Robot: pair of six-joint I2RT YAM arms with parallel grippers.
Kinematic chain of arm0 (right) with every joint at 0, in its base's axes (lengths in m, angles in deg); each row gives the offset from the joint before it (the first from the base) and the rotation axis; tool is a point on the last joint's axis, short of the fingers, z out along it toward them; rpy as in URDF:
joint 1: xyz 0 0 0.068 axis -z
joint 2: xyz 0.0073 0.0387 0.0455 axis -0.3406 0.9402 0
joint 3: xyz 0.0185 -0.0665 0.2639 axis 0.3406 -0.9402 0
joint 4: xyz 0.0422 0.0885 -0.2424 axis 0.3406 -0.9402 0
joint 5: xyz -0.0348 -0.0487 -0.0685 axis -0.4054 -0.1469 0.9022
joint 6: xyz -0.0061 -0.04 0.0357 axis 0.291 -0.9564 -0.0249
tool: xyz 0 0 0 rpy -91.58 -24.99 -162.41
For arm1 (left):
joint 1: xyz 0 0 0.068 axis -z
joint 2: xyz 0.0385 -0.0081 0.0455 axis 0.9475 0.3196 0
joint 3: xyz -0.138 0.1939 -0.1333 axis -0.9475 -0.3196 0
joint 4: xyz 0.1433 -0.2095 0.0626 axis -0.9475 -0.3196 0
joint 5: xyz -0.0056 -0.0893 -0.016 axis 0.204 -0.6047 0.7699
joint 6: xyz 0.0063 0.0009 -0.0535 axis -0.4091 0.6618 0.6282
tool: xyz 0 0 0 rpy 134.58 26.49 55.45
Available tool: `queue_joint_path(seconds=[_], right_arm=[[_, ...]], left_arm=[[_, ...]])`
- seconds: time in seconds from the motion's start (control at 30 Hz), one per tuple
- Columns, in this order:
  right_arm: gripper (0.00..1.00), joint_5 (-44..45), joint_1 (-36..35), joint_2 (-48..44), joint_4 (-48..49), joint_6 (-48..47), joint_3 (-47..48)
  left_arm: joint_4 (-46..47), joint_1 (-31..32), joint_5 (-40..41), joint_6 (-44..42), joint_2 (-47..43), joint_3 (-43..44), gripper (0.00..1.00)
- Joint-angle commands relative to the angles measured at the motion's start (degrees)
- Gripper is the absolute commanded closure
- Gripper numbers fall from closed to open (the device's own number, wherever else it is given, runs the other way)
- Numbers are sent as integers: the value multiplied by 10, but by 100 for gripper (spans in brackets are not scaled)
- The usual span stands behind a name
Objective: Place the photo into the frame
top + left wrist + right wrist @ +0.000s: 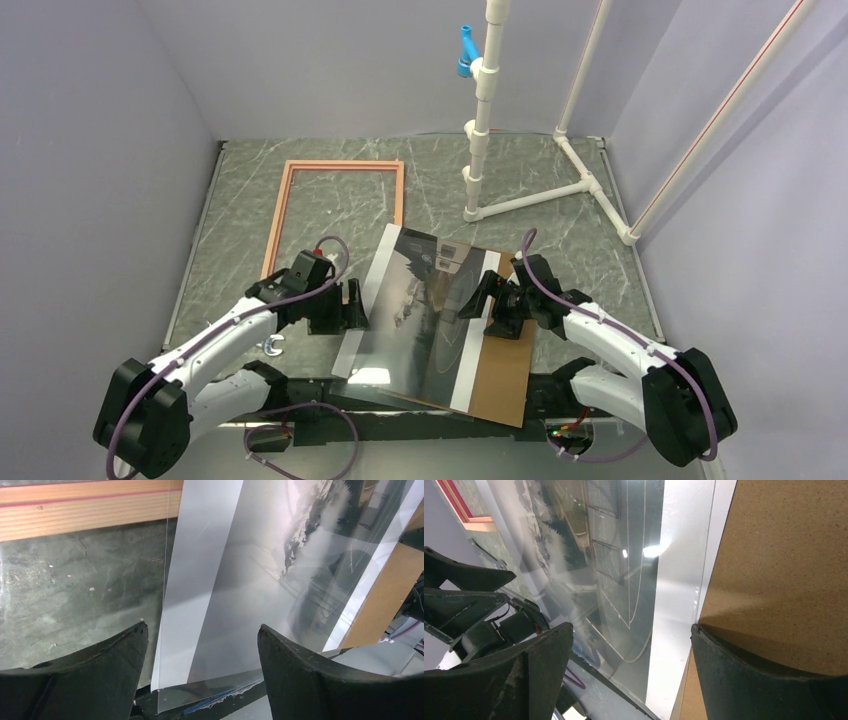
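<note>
The photo (420, 310) is seen lying picture side up near the middle front of the marbled surface (560, 240), turned at a slant, with a white band along each long edge. It is laid on a brown board (500, 375), which shows past its right edge and near corner. Its near end reaches the surface's front edge between the two arm bases. A clear sheet's edge is seen just past the photo's near end in the left wrist view, and strong glare is thrown across the print.

The frame (283, 215) is laid flat at the left rear of the surface, and the marble is seen through its opening. Its near end is hidden by the left arm. The photo's far left corner is laid over the frame's right side.

The left tool (352, 305) is held wide at the photo's left edge. In its wrist view one finger (100, 670) is seen over bare surface and the other over the print, with nothing gripped. The right tool (482, 305) is likewise spread wide over the photo's right side, with one finger (774, 675) over the board and the other over the dark print. Contact with either cannot be told.

A white pipe stand (485, 130) is set at the right rear.
</note>
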Motion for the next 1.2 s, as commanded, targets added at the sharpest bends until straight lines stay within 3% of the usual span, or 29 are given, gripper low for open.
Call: queue_joint_path(seconds=[0.0,0.33,0.63,0.93,1.17], right_arm=[[10,13,-4,4,11,0,6],[10,24,-4,7,18,-1,-1],[10,25,-3,4,19,-3,-5],[10,21,-4,8,29,-2,-10],[10,15,-3,14,38,-1,-15]], left_arm=[[48,-2,11,-1,6,1,16],[50,-13,66,-71,124,165,14],[117,-62,-3,-115,304,236,13],[155,-52,-83,-101,277,214,13],[140,-36,-82,-101,261,225,14]])
